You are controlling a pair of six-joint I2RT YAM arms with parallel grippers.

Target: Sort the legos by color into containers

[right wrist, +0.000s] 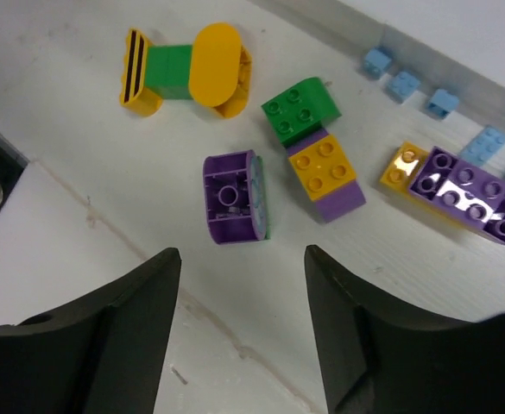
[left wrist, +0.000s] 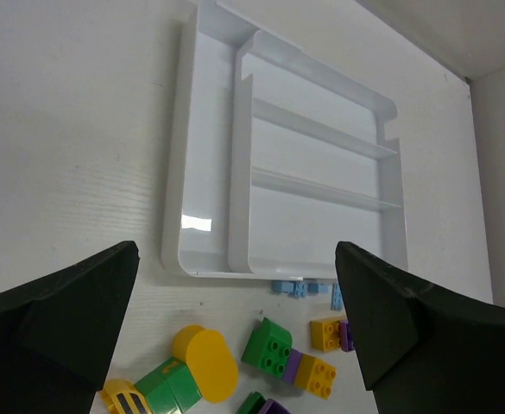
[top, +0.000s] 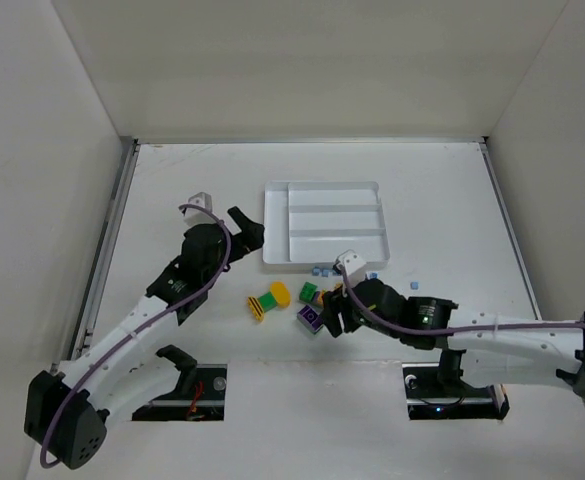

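One white rectangular plastic tray (top: 270, 225) lies on the white desk (top: 172, 190), its long axis left to right in the top view. It has four compartments: one narrow section at its left end and three long parallel ones. Four larger lego pieces lie on the desk just before its near edge: a yellow-orange and green piece (right wrist: 183, 69), slanted with its striped end nearest the arms; a green, orange and purple stack (right wrist: 314, 147); a purple brick on its side (right wrist: 232, 197), hollow underside showing; and a long purple brick joined to a yellow one (right wrist: 463, 191). Five tiny light-blue bricks (right wrist: 403, 84) lie along the tray's near edge. The left fingers (left wrist: 62, 319), spread wide and empty, hover near the tray's near left corner, with the arm reaching forward. The right fingers (right wrist: 105, 336), likewise parted and empty, hang over the purple brick on its side, with the arm stretched low to the left.
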